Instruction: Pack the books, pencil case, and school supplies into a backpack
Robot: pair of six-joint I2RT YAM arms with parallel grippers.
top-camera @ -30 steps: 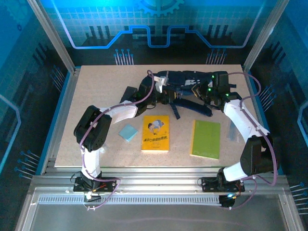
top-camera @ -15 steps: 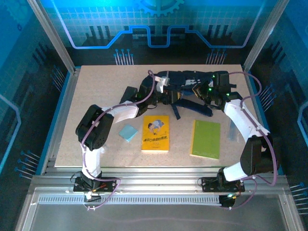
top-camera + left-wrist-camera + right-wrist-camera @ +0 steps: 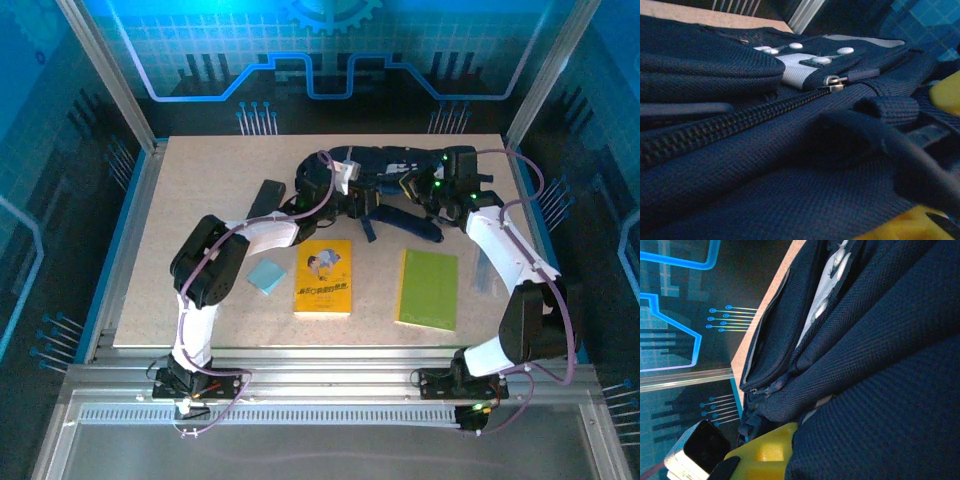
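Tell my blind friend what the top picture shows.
Two robot arms reach a navy backpack far across the table. In front lie an orange-yellow book, a lime-green book and a light-blue pad; a black pencil case lies left of the backpack.

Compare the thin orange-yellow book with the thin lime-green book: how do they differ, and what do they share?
Cover: the orange-yellow book shows a cartoon picture and dark text; the lime-green book is plain. Place: the orange-yellow book lies further left; the lime-green book lies nearer the right arm. Both lie flat and closed on the table, outside the dark navy fabric backpack.
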